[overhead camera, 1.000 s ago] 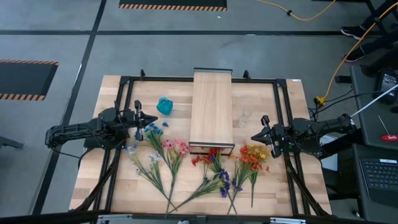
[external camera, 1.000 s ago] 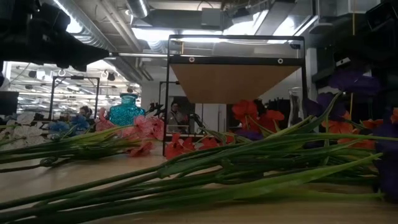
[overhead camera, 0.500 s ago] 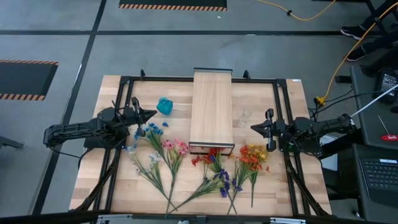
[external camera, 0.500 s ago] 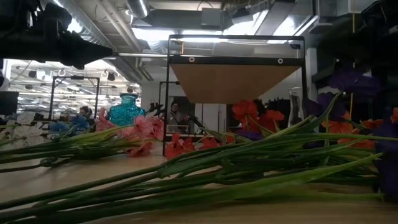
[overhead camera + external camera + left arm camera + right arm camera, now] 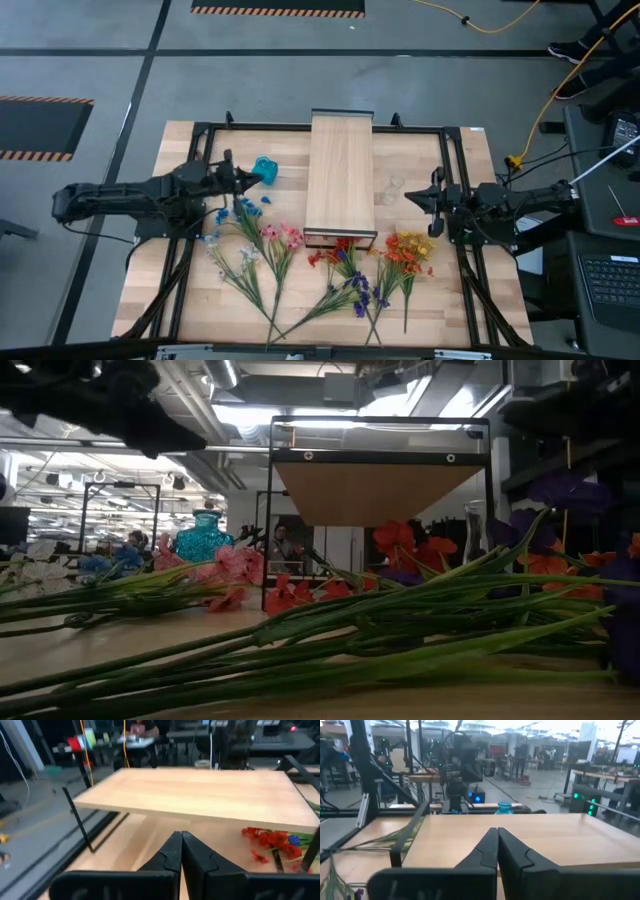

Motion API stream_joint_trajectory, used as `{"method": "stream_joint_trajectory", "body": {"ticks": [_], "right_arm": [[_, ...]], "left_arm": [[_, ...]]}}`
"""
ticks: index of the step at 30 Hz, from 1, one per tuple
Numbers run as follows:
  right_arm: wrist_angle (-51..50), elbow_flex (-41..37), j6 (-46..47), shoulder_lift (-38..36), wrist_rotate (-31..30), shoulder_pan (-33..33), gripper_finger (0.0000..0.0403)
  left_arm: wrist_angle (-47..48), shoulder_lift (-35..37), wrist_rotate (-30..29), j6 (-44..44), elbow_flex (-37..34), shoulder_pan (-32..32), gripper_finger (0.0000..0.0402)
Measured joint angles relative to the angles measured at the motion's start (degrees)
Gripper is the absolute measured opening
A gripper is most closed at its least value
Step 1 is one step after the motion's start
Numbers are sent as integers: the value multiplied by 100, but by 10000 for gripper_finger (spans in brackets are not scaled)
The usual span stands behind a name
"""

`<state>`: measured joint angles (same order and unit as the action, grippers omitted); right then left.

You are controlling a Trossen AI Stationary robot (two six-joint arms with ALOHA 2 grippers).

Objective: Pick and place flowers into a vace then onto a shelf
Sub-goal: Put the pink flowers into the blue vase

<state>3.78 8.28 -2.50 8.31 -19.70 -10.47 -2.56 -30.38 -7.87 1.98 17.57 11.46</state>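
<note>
Several flower sprigs lie flat on the near half of the table: blue, white and pink ones [image 5: 255, 240] at the left, red and purple ones [image 5: 345, 275] in the middle, orange ones [image 5: 405, 255] at the right. The shelf [image 5: 341, 178] stands at the far middle on its black frame. Left of it stands a blue glass vase [image 5: 264, 170], right of it a clear vase [image 5: 393, 188]. My left gripper [image 5: 245, 178] hovers shut beside the blue vase, pointing at the shelf [image 5: 200, 795]. My right gripper [image 5: 410, 198] hovers shut by the clear vase, level with the shelf top [image 5: 545, 840].
A black frame [image 5: 455, 135] runs around the tabletop. The flower stems [image 5: 330, 630] cross the near part of the table. Bare wood shows at the far left corner [image 5: 185, 140] and the far right corner [image 5: 425, 150].
My left gripper has risen and gone toward the shelf, coming level next to the blue vase. My right gripper has risen off the orange flowers and tipped up to level. Both stay shut; the flowers lie as before.
</note>
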Motion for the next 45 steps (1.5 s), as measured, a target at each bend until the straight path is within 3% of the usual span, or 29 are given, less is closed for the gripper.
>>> {"method": "stream_joint_trajectory", "body": {"ticks": [5, 14, 23, 39, 45], "right_arm": [[5, 307, 369, 471, -18, 54, 6], [-324, 1185, 506, 1498, -17, 52, 4], [-267, 1392, 478, 2346, -23, 54, 11], [115, 1394, -69, 2501, -35, 54, 8], [112, 1394, 79, 2501, -31, 55, 8]], "left_arm": [[215, -504, 1, -93, 562, 0, 2], [2035, -975, -8, -839, 1626, -260, 2], [3673, -1381, -613, -1920, 2456, -868, 3], [4449, -2424, -1011, -4085, 2916, -2504, 2], [4817, -3057, -1272, -4283, 3480, -3123, 2]]}}
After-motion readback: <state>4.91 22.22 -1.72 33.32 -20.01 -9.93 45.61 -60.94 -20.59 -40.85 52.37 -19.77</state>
